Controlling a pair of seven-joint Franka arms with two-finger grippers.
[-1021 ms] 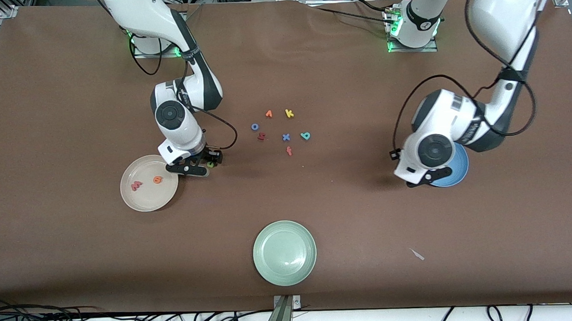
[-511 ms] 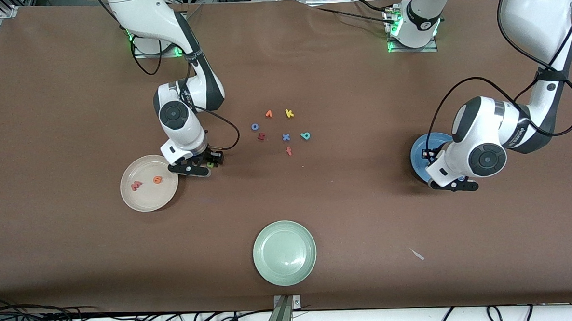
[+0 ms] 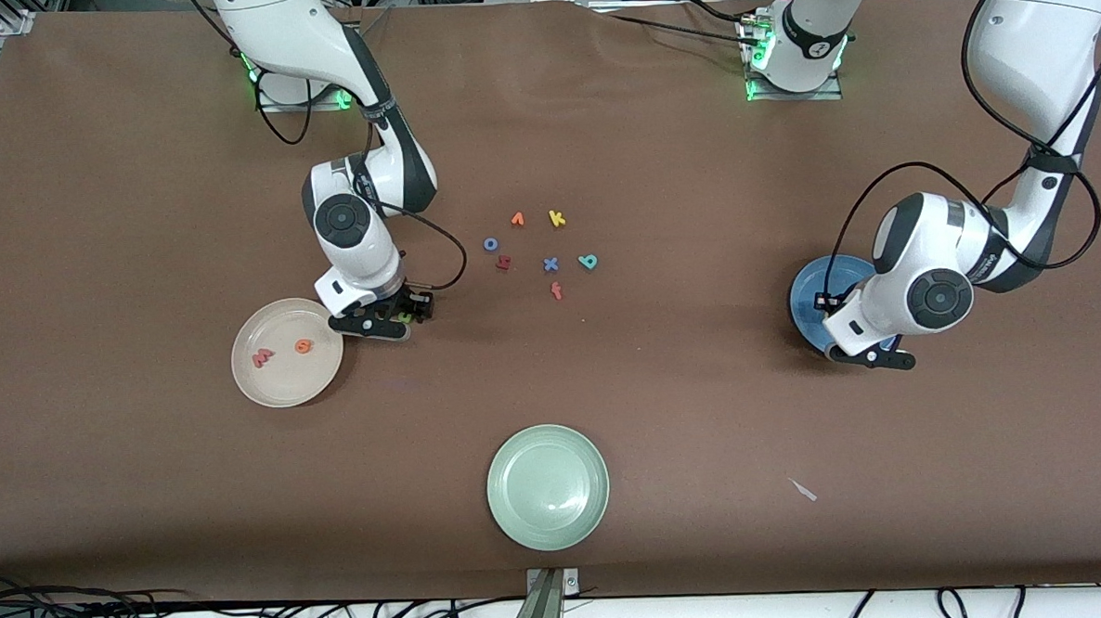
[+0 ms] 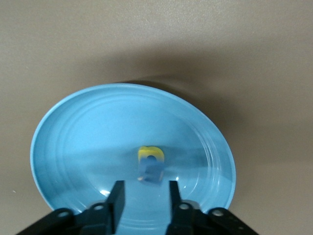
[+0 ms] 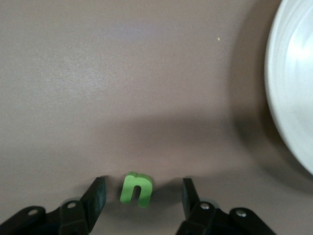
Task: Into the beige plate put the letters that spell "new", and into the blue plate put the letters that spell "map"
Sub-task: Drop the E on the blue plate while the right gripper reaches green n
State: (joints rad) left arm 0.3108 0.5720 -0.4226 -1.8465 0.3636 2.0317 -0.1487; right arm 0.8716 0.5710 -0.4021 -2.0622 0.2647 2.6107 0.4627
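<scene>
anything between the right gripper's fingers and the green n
Nothing: in the right wrist view the right gripper stands open around the green n, bare brown table showing on each side of it.

You have a brown tabletop (image 3: 704, 414) carrying a beige plate (image 3: 275, 388), a blue plate (image 3: 805, 293) and a green plate (image 3: 548, 487). Loose letters (image 3: 539, 252) cluster at the middle; the green n (image 5: 136, 189) lies just beside the beige plate.
</scene>
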